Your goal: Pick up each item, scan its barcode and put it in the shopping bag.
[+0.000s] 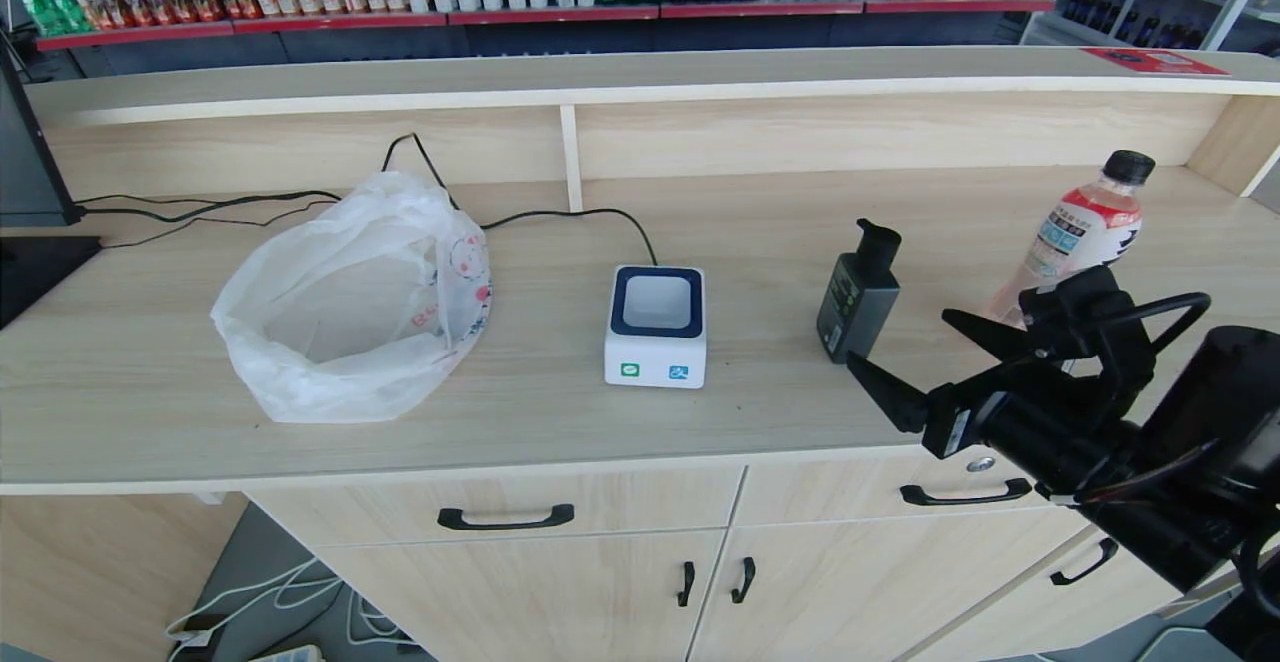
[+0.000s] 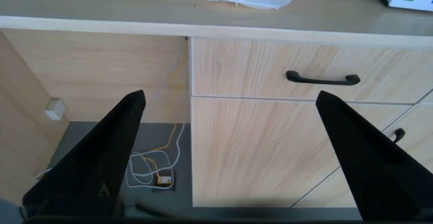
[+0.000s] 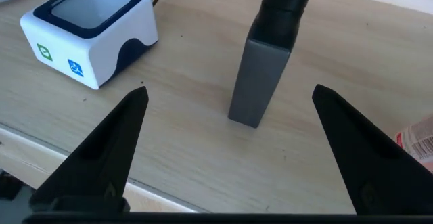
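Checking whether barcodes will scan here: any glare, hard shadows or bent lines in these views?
Head view: the counter has bowed edges, so there is lens distortion; the scanner casts only a faint shadow. Right wrist view: the dark bottle throws a soft shadow at most, and there is no harsh glare on the wood.

Light: bright, even and diffuse, apparently from overhead. Shadows on the counter (image 1: 560, 412) are soft and short: a faint one at the foot of the dark bottle (image 3: 260, 82), another under the scanner (image 3: 88, 34). Scanner window shows as a pale glare patch. The plastic bag (image 1: 350, 302) lets light through, with white highlights on its folds. Floor (image 2: 159, 139) beneath the counter is dim. Jaws in both wrist views are flat black, no surface detail. Head view: the counter's front edge bows, and straight lines bend toward the corners.
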Motion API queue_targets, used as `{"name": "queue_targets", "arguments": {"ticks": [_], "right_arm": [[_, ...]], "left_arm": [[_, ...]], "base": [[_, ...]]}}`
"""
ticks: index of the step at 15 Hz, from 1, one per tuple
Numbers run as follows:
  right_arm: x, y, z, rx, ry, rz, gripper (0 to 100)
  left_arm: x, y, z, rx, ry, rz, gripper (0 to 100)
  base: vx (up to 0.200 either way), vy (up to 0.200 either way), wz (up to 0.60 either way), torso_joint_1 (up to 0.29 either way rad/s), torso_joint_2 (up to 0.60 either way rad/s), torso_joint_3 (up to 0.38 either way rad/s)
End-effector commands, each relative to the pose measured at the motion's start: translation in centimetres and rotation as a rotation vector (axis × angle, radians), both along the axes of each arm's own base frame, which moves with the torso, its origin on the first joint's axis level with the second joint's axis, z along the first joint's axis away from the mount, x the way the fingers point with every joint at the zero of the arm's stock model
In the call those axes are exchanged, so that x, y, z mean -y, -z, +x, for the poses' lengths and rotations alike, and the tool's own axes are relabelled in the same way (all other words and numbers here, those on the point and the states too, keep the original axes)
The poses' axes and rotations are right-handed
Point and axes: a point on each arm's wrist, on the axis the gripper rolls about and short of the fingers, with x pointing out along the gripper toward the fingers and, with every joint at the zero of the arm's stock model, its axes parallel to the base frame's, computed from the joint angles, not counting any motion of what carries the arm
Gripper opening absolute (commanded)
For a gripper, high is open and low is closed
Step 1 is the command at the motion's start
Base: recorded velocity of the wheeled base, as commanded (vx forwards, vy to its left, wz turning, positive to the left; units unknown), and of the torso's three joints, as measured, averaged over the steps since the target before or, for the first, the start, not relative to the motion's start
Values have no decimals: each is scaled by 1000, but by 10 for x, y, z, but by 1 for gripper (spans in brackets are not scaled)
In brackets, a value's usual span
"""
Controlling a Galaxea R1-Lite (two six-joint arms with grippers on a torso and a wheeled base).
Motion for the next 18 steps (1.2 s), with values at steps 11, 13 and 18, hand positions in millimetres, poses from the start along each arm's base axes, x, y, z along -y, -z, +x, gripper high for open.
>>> {"name": "queue_targets", "arguments": {"ticks": [11,13,18], "right_arm": [[-4,40,46,-40,38,175,100],[-5,41,50,-42,37,199,100],[-10,31,68,24,35,220,100]], "left_arm": [[0,0,0,-1,0,0,100],[0,0,0,-1,0,0,100],[0,0,0,-1,0,0,100]], "base": [[0,0,0,0,0,0],[0,0,0,0,0,0],[0,0,0,0,0,0]]}}
